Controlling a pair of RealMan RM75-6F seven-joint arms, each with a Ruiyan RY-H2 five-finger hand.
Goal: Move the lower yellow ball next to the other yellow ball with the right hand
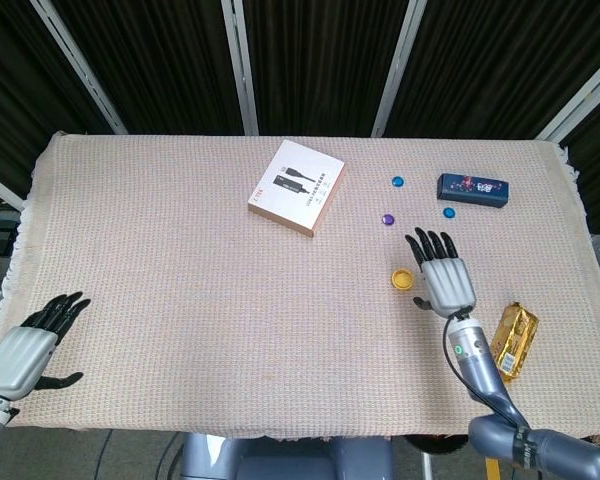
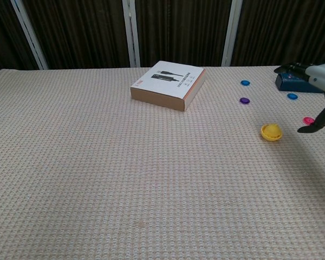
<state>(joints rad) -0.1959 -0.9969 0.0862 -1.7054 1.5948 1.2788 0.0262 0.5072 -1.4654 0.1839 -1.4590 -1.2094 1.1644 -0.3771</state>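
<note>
Head view: small yellow ball point(image 1: 402, 279) lies on the woven beige tablecloth point(image 1: 180, 290), right of centre. Right hand point(image 1: 447, 280) hovers just beside it, fingers spread, empty. Left hand point(image 1: 25, 345) hovers open at the near-left corner.

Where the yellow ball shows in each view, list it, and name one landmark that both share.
Head view: yellow ball right of centre, just left of the right hand, apart from it.
Chest view: yellow ball at right, mid-height.
Shared landmark: the purple disc, just beyond the ball and slightly to its left in both.
</note>
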